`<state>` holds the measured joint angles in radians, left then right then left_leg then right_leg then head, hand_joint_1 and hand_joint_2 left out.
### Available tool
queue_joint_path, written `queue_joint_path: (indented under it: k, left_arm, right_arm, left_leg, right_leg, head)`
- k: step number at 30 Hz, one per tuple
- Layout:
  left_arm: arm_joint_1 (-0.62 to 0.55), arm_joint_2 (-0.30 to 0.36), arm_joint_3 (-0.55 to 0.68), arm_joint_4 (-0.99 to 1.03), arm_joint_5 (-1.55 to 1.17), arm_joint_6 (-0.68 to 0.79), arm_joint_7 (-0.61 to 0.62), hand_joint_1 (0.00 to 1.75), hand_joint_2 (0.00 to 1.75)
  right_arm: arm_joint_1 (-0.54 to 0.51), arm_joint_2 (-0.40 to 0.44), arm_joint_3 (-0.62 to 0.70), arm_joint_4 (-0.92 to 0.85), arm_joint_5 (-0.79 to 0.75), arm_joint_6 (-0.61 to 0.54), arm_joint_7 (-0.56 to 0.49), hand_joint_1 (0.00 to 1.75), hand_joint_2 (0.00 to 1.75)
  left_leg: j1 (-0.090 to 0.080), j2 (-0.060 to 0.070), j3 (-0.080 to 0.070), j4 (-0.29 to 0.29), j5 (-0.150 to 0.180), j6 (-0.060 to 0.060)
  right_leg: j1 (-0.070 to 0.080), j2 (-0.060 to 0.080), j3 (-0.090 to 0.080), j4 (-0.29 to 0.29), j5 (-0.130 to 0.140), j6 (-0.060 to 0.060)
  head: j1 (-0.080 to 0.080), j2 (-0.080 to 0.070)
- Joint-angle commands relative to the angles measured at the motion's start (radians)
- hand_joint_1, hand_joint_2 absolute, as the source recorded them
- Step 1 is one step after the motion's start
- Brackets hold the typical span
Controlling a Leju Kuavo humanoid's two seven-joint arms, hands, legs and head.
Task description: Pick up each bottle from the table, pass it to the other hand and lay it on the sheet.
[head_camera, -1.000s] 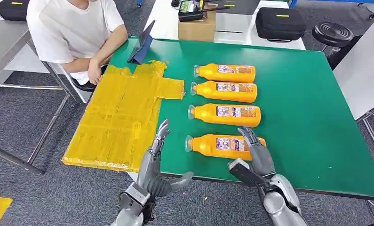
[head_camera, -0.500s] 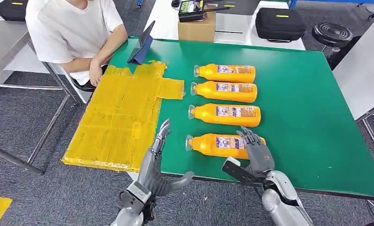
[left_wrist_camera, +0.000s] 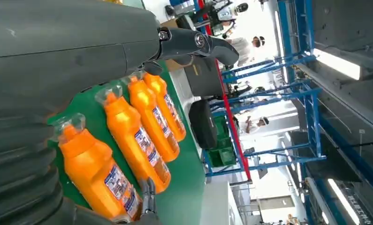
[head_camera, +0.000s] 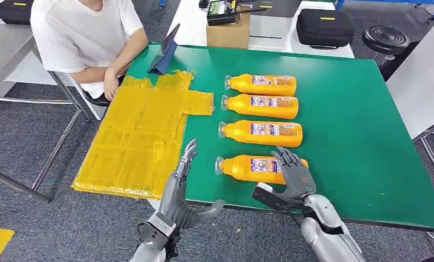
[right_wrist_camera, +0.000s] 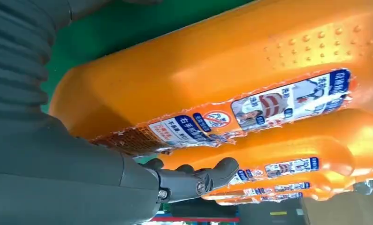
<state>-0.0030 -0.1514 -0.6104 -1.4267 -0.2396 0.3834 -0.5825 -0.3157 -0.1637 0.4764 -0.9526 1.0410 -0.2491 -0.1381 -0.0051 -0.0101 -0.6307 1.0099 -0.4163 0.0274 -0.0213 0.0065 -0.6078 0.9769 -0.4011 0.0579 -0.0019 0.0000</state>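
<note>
Right hand (head_camera: 295, 174) has slid slightly left along the nearest bottle (head_camera: 247, 168), fingers spread over it. Left hand (head_camera: 183, 180) stays spread, holding nothing.

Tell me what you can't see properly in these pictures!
- Right hand over the nearest bottle, head view: whether the fingers grip it is hidden.
- Bottle labels, head view: print too small.
- Person, head view: cut off by the top edge.
- Nearest bottle's base, left wrist view: hidden behind the left hand.
</note>
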Motion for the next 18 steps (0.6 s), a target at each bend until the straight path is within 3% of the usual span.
queue_joint_path:
  k: [1,8,14,16,18]
  left_arm:
    - [-0.009,0.023,0.006,0.015,-0.001,-0.002,0.007,0.00,1.75]
    - [-0.009,0.021,0.007,0.017,-0.001,-0.002,0.008,0.00,1.75]
    - [-0.011,0.021,0.012,0.027,-0.005,-0.005,0.009,0.00,1.75]
    - [-0.010,0.018,0.014,0.024,-0.005,-0.003,0.016,0.00,1.75]
    - [-0.009,0.011,0.015,0.020,-0.013,0.001,0.026,0.00,1.75]
  right_arm:
    - [-0.034,0.000,0.052,0.081,0.003,0.006,0.006,0.00,1.75]
    - [-0.035,0.002,0.054,0.089,0.008,0.005,0.006,0.00,1.75]
    - [-0.056,0.022,0.030,0.170,-0.054,0.076,-0.001,0.00,1.75]
    - [-0.114,0.021,0.064,0.262,-0.019,0.154,0.089,0.00,1.75]
    - [-0.159,0.037,0.084,0.323,0.012,0.160,0.146,0.00,1.75]
  left_leg:
    - [0.001,0.002,0.006,-0.001,-0.002,-0.002]
    - [0.001,0.001,0.006,-0.001,-0.002,-0.002]
    - [0.001,0.001,0.006,-0.001,-0.002,-0.002]
    - [0.001,0.002,0.007,-0.001,-0.002,-0.002]
    - [0.001,0.003,0.006,-0.001,-0.001,-0.001]
  right_leg:
    - [0.002,0.000,0.006,-0.001,-0.002,-0.003]
    - [0.001,0.000,0.006,-0.001,-0.002,-0.003]
    - [0.002,0.000,0.006,-0.002,-0.001,-0.003]
    - [0.002,0.001,0.007,-0.002,-0.002,-0.003]
    - [0.001,0.002,0.005,-0.001,0.000,-0.002]
  head:
    - [0.000,0.000]
    - [0.000,0.000]
    - [0.000,0.000]
    - [0.000,0.000]
    - [0.000,0.000]
